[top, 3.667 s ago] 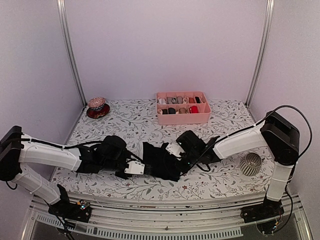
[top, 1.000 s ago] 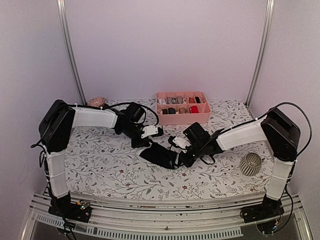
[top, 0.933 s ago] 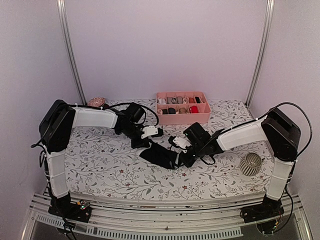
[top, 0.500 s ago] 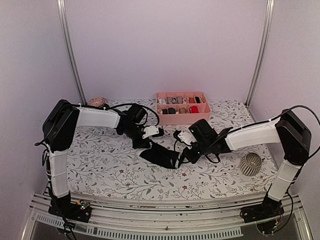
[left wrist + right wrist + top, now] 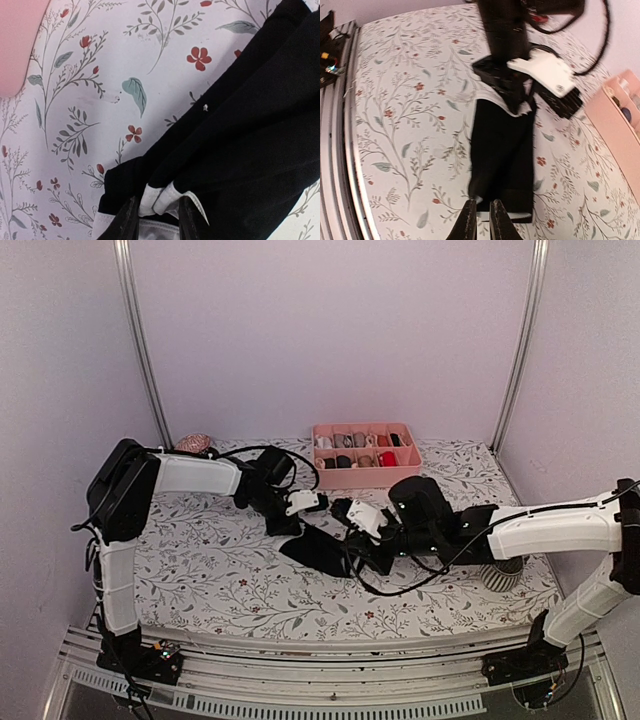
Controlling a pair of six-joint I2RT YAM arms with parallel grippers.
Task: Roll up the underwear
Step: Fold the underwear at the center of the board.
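One black underwear (image 5: 320,550) with a pale waistband lies stretched out flat on the flowered table, slanting between the two grippers. My left gripper (image 5: 297,523) is at its far end. In the left wrist view, a bunched fold of the pale waistband (image 5: 160,200) sits pinched between the left gripper's (image 5: 158,220) fingers. My right gripper (image 5: 357,552) is above the near end. In the right wrist view its (image 5: 482,220) jaws are almost together above the near left corner of the underwear (image 5: 502,150), with a pale strip of hem visible below. The left gripper (image 5: 512,97) shows at the far end there.
A pink divided tray (image 5: 365,455) with several small fabric bundles stands at the back centre, and its corner (image 5: 15,45) is close to the left wrist. A grey ribbed object (image 5: 503,572) sits at the right behind my right forearm. A patterned ball on a dark dish (image 5: 195,447) is at the back left.
Since the earliest frame, the left arm has moved from the near left and now reaches in from the back. In the last second the right arm raised its gripper. The underwear barely shifted.
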